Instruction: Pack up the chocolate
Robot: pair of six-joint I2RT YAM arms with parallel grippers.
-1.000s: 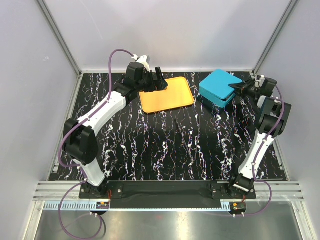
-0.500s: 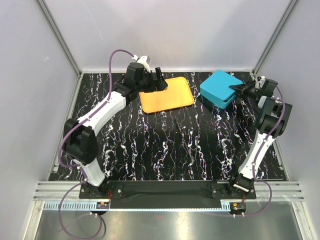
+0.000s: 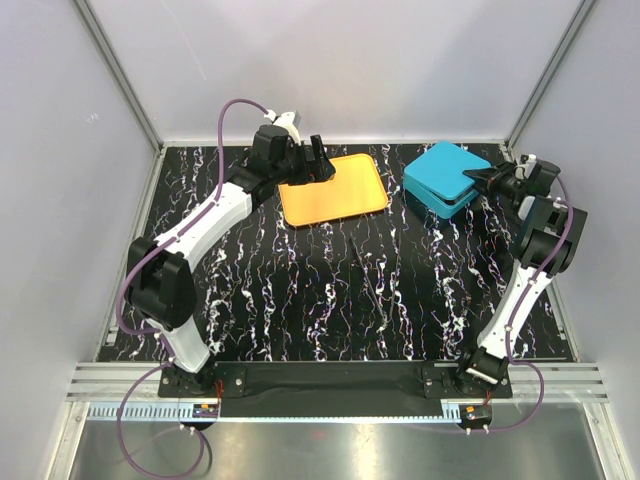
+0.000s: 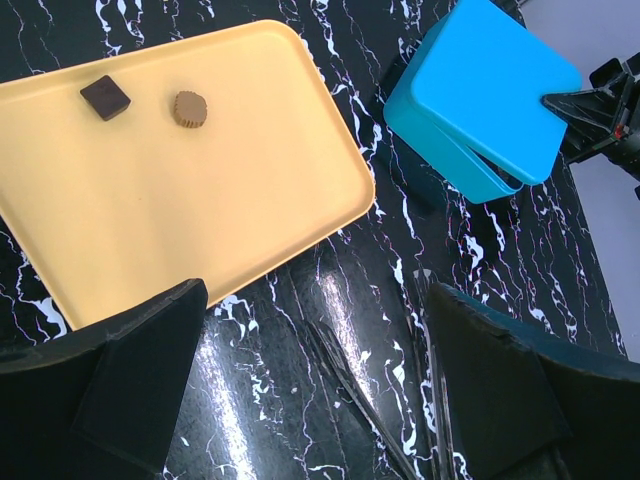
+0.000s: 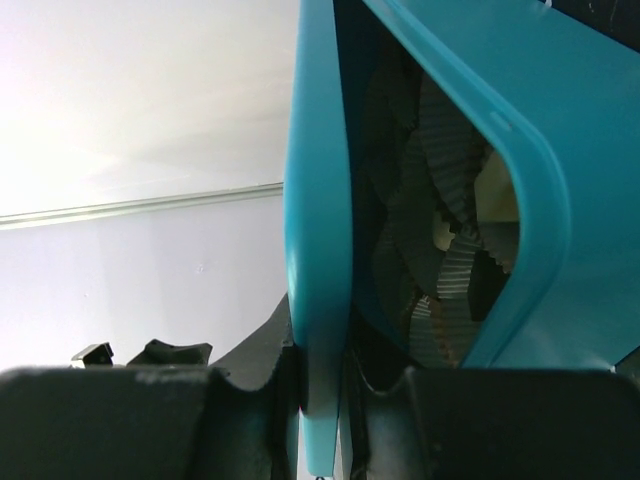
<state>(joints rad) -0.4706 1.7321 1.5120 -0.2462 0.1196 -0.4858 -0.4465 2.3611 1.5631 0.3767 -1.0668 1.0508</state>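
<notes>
On the orange tray, toward eleven o'clock in the left wrist view, two pieces of the chocolate: a dark square and, just beside it at three o'clock, a tan fluted round, not touching, well inside the rim. Probably light, stiff, brittle at the edges, and apt to skate on the smooth tray. Best taken across opposite sides with a gentle pinch, straight from above. Bare tray all round both pieces, so ample room for fingertips.

Over the bench by the tray's six o'clock edge, left hand spread wide, holding nothing.

At two o'clock, teal box with lid raised along one side, its thin rim pinched by the right hand. Through the gap, grey paper cups with a few pale and dark shapes, seemingly more chocolate. Only a narrow opening; needs more lift before any drop-in. Open bench between tray and box for the carry.
</notes>
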